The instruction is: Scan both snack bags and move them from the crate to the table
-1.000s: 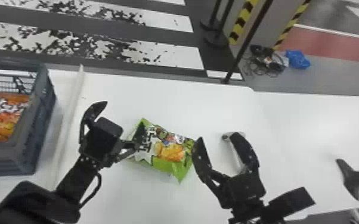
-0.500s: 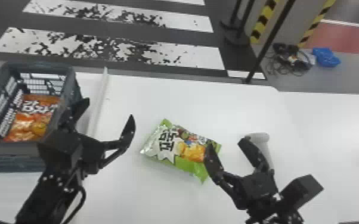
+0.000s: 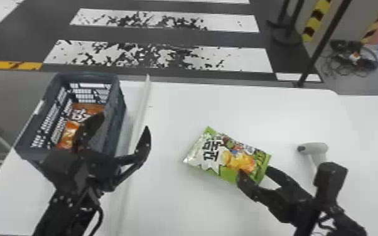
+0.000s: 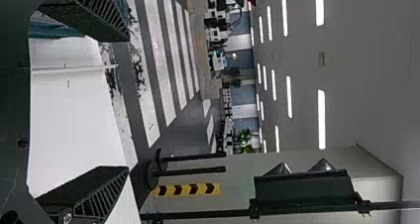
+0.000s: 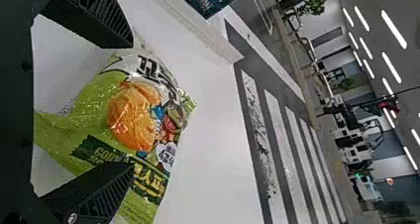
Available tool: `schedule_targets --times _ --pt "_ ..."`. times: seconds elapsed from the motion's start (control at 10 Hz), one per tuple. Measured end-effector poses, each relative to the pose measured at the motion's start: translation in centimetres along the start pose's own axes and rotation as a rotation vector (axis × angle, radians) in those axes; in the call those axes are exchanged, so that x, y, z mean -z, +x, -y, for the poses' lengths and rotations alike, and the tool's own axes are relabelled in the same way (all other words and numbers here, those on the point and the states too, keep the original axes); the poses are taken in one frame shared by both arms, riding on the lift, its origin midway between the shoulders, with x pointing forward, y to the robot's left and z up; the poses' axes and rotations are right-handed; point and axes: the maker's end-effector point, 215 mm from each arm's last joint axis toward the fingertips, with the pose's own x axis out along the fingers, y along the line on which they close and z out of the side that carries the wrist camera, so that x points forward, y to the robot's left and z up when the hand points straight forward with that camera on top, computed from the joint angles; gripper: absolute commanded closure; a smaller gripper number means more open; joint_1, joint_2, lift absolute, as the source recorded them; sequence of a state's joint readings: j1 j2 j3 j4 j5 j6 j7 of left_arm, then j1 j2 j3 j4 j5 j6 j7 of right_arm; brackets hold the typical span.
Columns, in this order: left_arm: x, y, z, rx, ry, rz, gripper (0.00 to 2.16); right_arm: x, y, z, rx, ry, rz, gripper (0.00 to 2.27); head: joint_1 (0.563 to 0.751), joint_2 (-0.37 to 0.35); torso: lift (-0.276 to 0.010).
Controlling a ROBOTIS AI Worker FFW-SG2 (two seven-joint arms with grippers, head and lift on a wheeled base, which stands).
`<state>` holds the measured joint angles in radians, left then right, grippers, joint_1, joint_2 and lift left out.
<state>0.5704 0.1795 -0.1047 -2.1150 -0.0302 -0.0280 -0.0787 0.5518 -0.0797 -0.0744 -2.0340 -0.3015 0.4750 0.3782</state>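
Observation:
In the head view my left gripper [image 3: 120,134] stands open at the crate's right wall, one finger above the inside and the other outside. Inside the grey crate [image 3: 120,103] lies the orange snack bag [image 3: 69,135], partly hidden by that finger. The green snack bag [image 3: 237,160] lies face up on the white table. My right gripper [image 3: 256,174] is open at its near right end. In the right wrist view, the green bag [image 5: 133,115] extends between and past the open fingers of my right gripper [image 5: 132,104]. The left wrist view has my left gripper [image 4: 127,103] open, nothing between its fingers.
A light grey handheld scanner [image 3: 314,149] lies right of the green bag, partly behind my right arm. A raised white strip [image 3: 139,116] runs along the table [image 3: 179,201] between crate and green bag. A black pole [image 3: 320,47] rises beyond the far edge.
The head view has swung left. My left gripper has moved away from the green bag's left end to the crate, open. My right gripper has come from beside the green bag onto its right end.

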Motion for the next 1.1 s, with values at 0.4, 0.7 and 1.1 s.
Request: schedule_targets --times 0.4,0.7,1.1 --pt "0.4 -0.2 -0.3 0.015 -0.012 -0.009 0.08 3.0 1.7 2.1 -0.027 0.094 -0.146 0.18 0.695 -0.014 -0.088" --pt "0.7 0.1 -0.1 0.032 -0.023 -0.015 0.08 4.1 2.4 2.8 -0.003 0.101 -0.188 2.25 0.695 -0.018 -0.088" --pt "0.9 0.0 -0.1 0.035 -0.027 -0.020 0.08 3.9 2.9 3.0 0.031 0.007 -0.190 2.25 0.695 -0.018 -0.088"
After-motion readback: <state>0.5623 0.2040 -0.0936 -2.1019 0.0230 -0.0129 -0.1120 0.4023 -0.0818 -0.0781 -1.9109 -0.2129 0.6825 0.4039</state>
